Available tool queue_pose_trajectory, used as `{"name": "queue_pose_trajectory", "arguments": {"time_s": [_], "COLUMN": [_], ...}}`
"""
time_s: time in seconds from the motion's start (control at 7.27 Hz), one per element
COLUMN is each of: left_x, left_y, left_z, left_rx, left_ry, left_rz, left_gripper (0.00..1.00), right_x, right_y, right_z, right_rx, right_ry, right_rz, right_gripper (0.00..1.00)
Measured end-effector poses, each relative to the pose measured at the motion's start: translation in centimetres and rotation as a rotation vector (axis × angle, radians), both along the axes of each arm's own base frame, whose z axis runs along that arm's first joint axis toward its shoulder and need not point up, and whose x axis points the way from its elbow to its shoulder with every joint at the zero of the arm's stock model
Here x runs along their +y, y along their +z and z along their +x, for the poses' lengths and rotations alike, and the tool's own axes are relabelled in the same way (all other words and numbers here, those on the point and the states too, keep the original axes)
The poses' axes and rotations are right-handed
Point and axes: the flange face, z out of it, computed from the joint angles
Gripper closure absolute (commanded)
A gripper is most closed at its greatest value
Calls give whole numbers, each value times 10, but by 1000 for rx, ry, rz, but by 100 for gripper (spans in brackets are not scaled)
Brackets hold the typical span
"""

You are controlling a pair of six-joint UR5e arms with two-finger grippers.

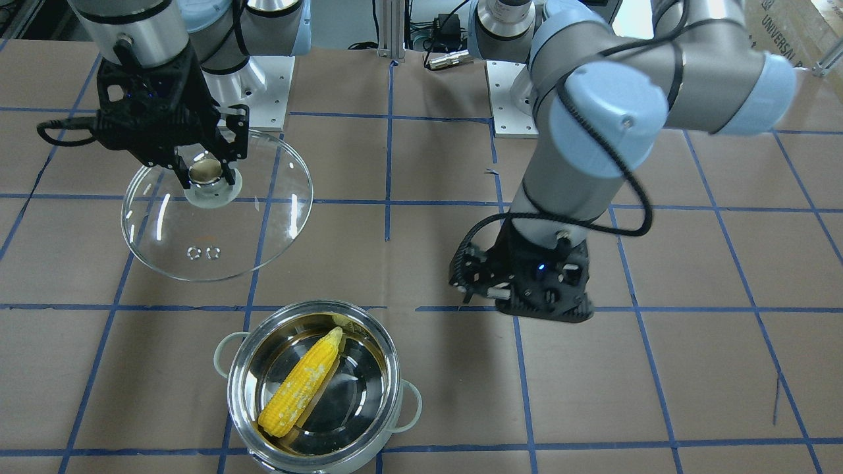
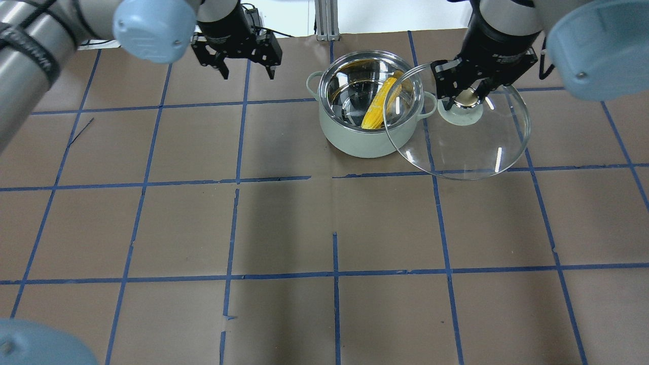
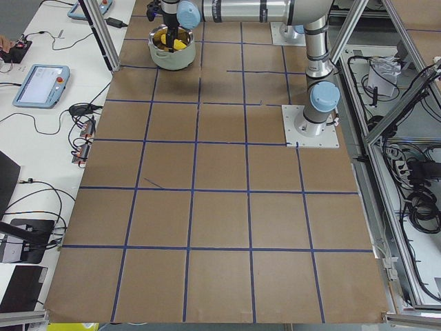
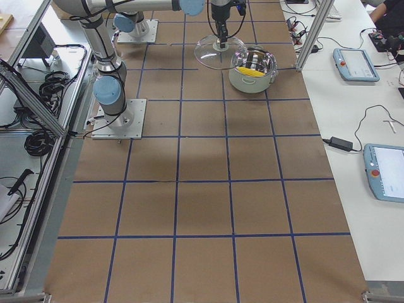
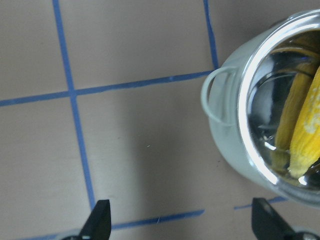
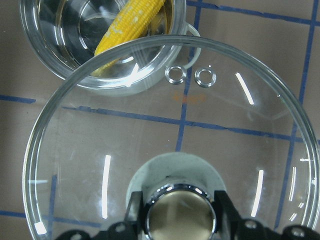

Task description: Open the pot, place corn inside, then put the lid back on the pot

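gripping the lid [image 1: 230, 230] by its knob [image 6: 181, 215], right claw [image 1: 205, 172] vertical beside the pot [image 2: 350, 142]; left claw [image 2: 248, 75] spread wide, empty

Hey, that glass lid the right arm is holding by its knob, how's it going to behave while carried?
The lid is clear glass, so probably fragile if knocked against the pot rim. Held only at its knob by the right tool, the wide dome may tilt or swing.
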Motion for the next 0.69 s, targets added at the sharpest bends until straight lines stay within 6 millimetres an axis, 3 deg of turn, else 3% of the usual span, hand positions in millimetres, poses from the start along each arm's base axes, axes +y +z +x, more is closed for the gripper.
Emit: {"name": "queue_pose_trajectory", "arguments": {"time_s": [0.28, 0.41, 0.69], "left_x": [59, 74, 85], "left_y": [54, 77, 94], "left_z": [50, 62, 70], "left_rx": [-6, -12, -46], "left_ry": [70, 91, 99], "left_rz": [63, 83, 117], "left_gripper": [0, 0, 0], "right_x": [-32, -51, -90], "right_y": [-26, -35, -54], "right_z": [25, 38, 63], "right_rx": [-8, -11, -9], "right_ry": [9, 10, 27], "right_rz": [-40, -48, -44], "right_gripper": [53, 53, 53]}}
